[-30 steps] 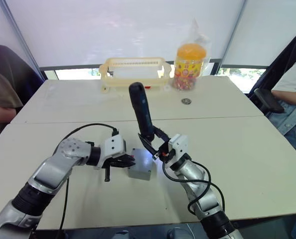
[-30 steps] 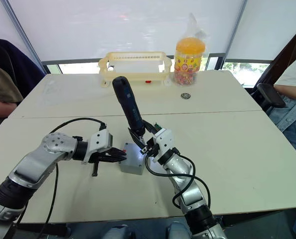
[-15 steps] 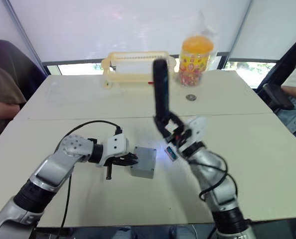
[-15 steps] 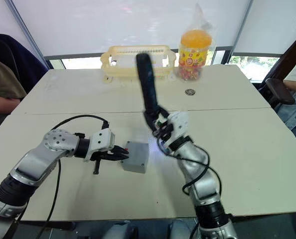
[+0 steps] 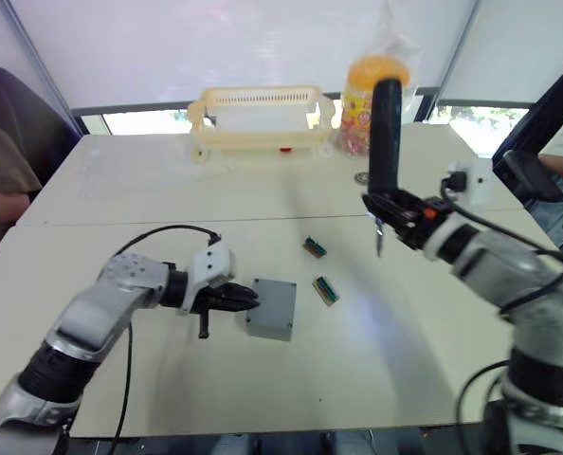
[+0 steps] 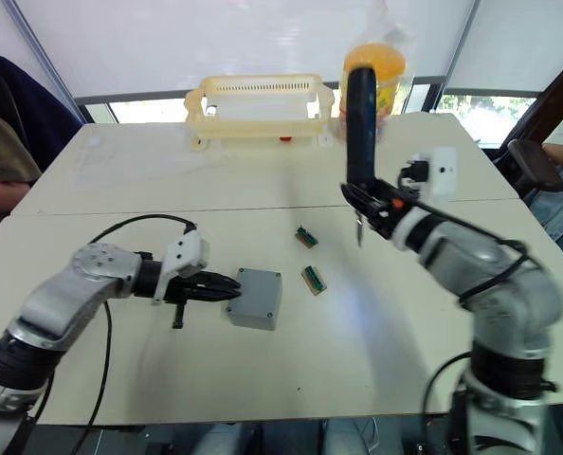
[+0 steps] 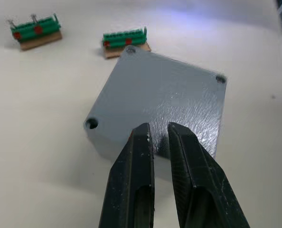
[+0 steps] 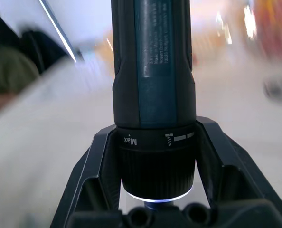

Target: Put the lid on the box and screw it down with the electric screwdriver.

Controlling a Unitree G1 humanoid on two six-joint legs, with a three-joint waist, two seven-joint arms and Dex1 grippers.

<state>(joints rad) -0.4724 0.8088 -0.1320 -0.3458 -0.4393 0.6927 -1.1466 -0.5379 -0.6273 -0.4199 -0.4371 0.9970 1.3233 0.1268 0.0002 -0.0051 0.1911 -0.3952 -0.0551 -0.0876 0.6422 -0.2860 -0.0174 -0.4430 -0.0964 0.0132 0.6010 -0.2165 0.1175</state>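
Grey square plastic lid [image 7: 160, 107] seated on box | left claw [image 7: 159, 135] nearly clenched at its edge, may nudge it | right claw [image 5: 395, 210] grasping black cylindrical electric screwdriver [image 5: 386, 128] aloft, bit may miss corner holes.

I see a pale table [image 5: 452, 360] of two tops, seam across the middle. The grey box [image 5: 271, 308] with its lid [image 7: 164, 95] on lies at the tips of my left pincer [image 5: 246, 300]. Two small green parts [image 5: 325, 289] [image 5: 313, 248] lie just beyond the box. Far past them stand a yellow basket [image 5: 261, 116], a sweets jar [image 6: 374, 74] and a small round thing [image 5: 362, 177].
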